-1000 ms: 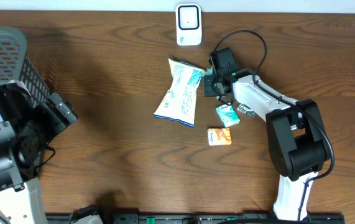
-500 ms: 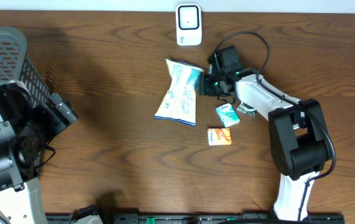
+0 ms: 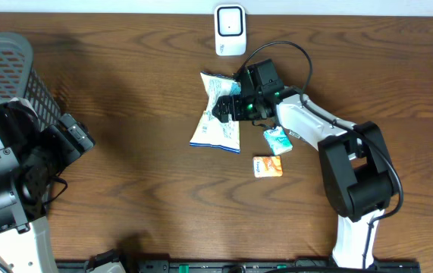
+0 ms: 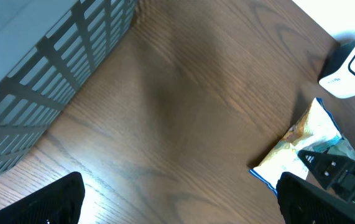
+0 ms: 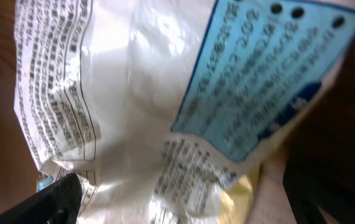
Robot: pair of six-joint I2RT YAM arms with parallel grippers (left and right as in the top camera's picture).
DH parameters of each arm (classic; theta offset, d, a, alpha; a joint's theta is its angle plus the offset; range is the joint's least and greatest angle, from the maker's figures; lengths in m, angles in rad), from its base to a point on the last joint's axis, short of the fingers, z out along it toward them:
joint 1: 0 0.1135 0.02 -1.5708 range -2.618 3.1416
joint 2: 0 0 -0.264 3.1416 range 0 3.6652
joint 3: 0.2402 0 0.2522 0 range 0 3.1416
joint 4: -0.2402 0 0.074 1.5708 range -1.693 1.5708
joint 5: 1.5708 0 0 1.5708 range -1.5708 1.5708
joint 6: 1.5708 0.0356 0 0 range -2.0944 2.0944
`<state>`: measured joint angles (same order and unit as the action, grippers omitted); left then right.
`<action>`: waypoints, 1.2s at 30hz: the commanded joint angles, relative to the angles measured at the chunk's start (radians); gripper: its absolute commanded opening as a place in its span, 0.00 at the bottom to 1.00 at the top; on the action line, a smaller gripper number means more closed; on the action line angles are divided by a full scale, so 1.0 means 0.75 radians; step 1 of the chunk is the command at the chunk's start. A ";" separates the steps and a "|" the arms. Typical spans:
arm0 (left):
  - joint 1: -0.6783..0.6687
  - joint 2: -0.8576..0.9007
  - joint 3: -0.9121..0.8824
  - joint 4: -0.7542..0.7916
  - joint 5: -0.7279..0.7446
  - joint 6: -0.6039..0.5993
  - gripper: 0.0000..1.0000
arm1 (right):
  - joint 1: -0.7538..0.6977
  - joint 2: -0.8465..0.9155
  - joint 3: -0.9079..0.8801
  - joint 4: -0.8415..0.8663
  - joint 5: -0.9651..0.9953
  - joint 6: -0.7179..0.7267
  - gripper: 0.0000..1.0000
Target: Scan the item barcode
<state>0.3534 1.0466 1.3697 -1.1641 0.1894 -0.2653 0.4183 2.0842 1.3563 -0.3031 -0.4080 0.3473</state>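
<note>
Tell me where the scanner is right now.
In the overhead view, the scanner stands at the far edge of the table, about mid-width, just beyond the bag.

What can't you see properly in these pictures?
- Barcode on the bag: not found. The right wrist view is too close and its print is blurry; overhead, the right arm covers the bag's top.
- Basket: cut off by the overhead view's left edge, inside not shown.
- Teal packet and orange packet: print too small overhead.
- Scanner: cut off by the left wrist view's right edge.
</note>
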 commanded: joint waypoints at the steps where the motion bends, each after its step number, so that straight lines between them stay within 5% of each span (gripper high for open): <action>1: 0.007 0.000 0.021 -0.003 0.012 -0.002 0.98 | 0.006 0.114 -0.005 0.068 -0.024 0.083 0.90; 2: 0.007 0.000 0.021 -0.003 0.012 -0.002 0.98 | 0.006 0.131 -0.005 0.092 -0.034 0.095 0.84; 6: 0.007 0.000 0.021 -0.003 0.012 -0.002 0.98 | 0.009 0.168 -0.004 0.163 -0.108 0.104 0.09; 7: 0.007 0.000 0.021 -0.003 0.012 -0.002 0.98 | 0.008 0.159 -0.004 0.162 -0.114 0.104 0.01; 19: 0.007 0.000 0.021 -0.003 0.012 -0.002 0.98 | -0.098 -0.249 -0.003 0.065 -0.182 0.045 0.01; 20: 0.007 0.000 0.021 -0.003 0.012 -0.002 0.98 | -0.098 -0.268 -0.003 0.061 -0.181 0.044 0.06; 21: 0.007 0.000 0.021 -0.003 0.012 -0.002 0.98 | -0.086 -0.301 -0.003 0.060 -0.182 0.044 0.30; 24: 0.007 0.000 0.021 -0.003 0.012 -0.002 0.97 | -0.052 -0.309 -0.003 0.076 -0.138 0.045 0.78; 31: 0.007 0.000 0.021 -0.003 0.012 -0.002 0.98 | 0.047 -0.142 -0.003 0.193 0.161 0.135 0.99; 36: 0.007 0.000 0.021 -0.003 0.012 -0.002 0.98 | 0.042 0.006 -0.003 0.378 0.140 0.208 0.99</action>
<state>0.3534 1.0466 1.3701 -1.1645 0.1894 -0.2653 0.4500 2.0365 1.3552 -0.0692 -0.3210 0.4583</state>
